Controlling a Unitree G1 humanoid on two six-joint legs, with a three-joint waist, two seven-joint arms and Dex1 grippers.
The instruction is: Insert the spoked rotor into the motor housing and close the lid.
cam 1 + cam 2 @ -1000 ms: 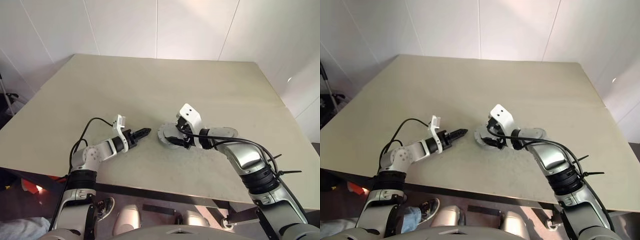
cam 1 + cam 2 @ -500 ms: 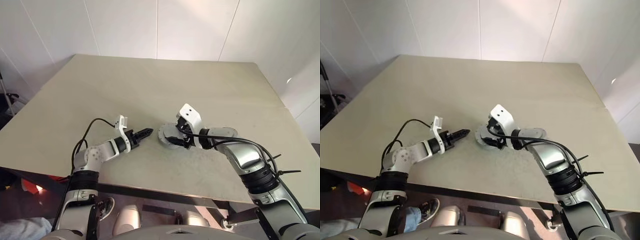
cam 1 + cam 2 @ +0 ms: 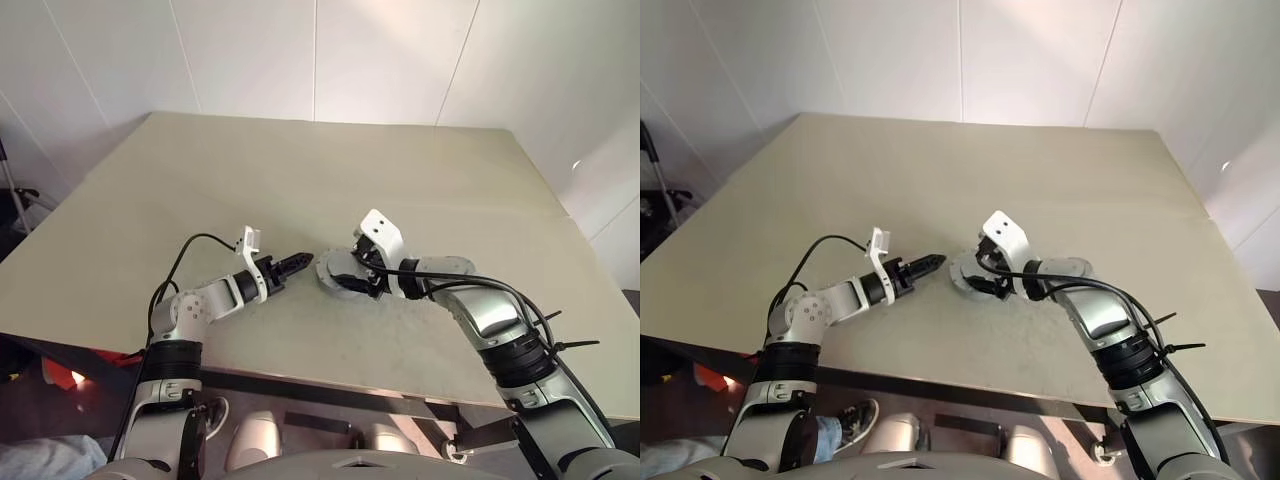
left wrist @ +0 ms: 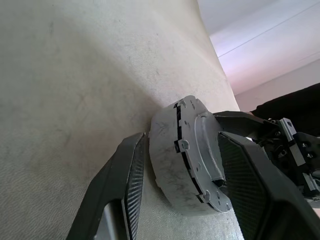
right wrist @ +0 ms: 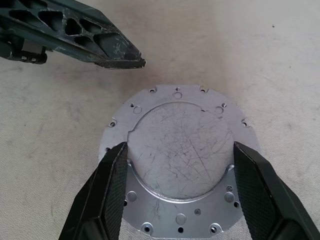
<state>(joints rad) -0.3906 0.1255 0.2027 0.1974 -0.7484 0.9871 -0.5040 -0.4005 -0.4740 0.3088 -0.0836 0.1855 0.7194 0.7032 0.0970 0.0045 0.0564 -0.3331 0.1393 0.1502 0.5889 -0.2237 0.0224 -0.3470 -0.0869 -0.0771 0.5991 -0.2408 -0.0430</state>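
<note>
Two grippers are meeting over one round metal assembly near the middle of the table, a little toward its near edge. The motor housing is lying on the surface with the lid sitting flat on top of it, so the pair is reading as a single closed grey drum; the seam between them is showing along the side in the left wrist view.

The right gripper is reaching in from the right side and pointing down at the lid, its fingers standing wide apart on either side of the lid's raised centre. Whether they are actually pressing on the lid, I cannot tell.

The left gripper is coming in low from the left side, nearly level with the tabletop, its tips just beside the housing. Its fingers are partly open and flanking the drum's side wall, holding nothing that I can see.

The far half of the table and both far corners are lying open, and bare surface is stretching toward the left and right edges.
</note>
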